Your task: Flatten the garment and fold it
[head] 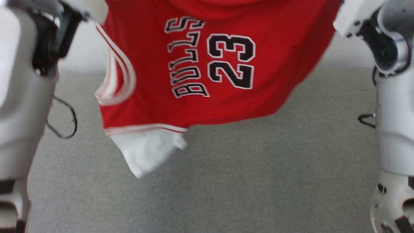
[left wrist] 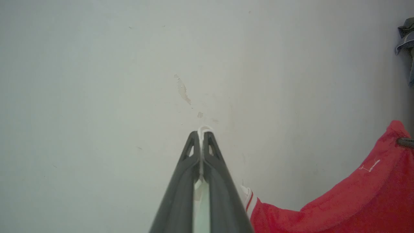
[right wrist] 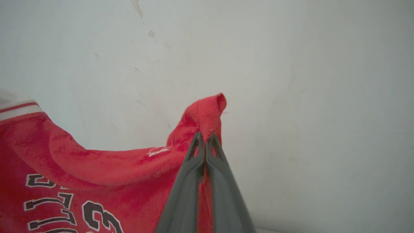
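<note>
2 edges of the garment (head: 275, 64) are clamped by left gripper (left wrist: 202, 133) and right gripper (right wrist: 206, 135) (top cropped).

- My left gripper (left wrist: 201, 137) rises from the bottom edge, its two dark fingers pressed together on a sliver of white cloth that pokes out past the tips.
- The garment (left wrist: 339, 200) sags red at the lower right, with its striped trim (left wrist: 249, 199) just beside my fingers.
- Its far corner peaks at the right edge, pinched by the dark tip of my right gripper (left wrist: 407, 142).
- Behind it all is a pale wall (left wrist: 97, 81) with a chipped patch (left wrist: 182, 89).
</note>
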Robot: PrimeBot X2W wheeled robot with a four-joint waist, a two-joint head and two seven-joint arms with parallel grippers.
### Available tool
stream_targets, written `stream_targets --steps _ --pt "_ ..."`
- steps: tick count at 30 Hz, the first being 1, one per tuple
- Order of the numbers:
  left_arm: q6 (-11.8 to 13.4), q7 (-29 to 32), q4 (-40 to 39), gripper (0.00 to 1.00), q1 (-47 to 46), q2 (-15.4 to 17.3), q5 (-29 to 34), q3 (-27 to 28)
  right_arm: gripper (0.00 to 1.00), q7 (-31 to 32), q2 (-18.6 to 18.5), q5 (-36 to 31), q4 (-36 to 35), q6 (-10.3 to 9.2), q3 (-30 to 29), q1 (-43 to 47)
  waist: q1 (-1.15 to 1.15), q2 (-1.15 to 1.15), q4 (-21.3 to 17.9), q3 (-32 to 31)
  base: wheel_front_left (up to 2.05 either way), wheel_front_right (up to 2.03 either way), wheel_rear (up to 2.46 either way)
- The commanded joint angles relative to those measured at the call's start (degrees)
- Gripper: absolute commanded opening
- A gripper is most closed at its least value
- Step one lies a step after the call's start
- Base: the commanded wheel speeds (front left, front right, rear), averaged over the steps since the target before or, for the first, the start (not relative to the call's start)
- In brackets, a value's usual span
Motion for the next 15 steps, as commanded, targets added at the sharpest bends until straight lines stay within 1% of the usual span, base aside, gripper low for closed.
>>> stream_targets --steps 1,5,8,15 --pt "-0.50 0.48 1.89 0.00 -1.72 -0.42 0.23 -0.16 0.00 -0.53 0.48 -0.40 1.56 -0.04 0.26 -1.61 0.01 0.00 -1.17 -0.18 0.00 0.00 0.00" --pt "-0.77 1.38 8.63 0.00 -7.12 -0.79 0.64 0.07 0.00 -1.03 1.13 -1.57 7.72 -0.04 0.32 -6.93 0.01 0.00 -2.52 1.66 0.00 0.00 0.00" --pt "-1.06 0.56 12.29 0.00 -10.83 -0.54 1.27 0.52 0.00 -2.09 1.34 -3.08 12.04 -0.04 0.42 -11.14 0.01 0.00 -3.46 4.13 0.00 0.00 0.00" --pt "-3.72 -2.22 17.69 0.00 -20.72 0.88 2.56 1.46 0.00 -5.02 1.41 -3.16 19.56 -0.04 1.76 -21.40 0.01 0.00 -5.23 13.77 0.00 0.00 0.00"
